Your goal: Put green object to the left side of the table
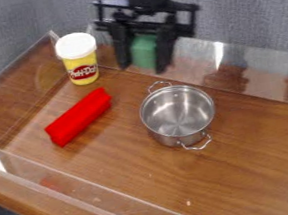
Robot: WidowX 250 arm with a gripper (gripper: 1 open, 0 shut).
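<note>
Claw [144,57] points straight down near the table's [249,165] back wall, closed on the green block [142,49], which hangs between its fingers, clear of the surface. Yellow tub [80,59] stands just left of it. Steel pot [177,114] sits right of centre; red block [80,117] lies to its left.

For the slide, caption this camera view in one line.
Claw carries the green block above the table, beside the yellow tub, past the steel pot and red block.
</note>
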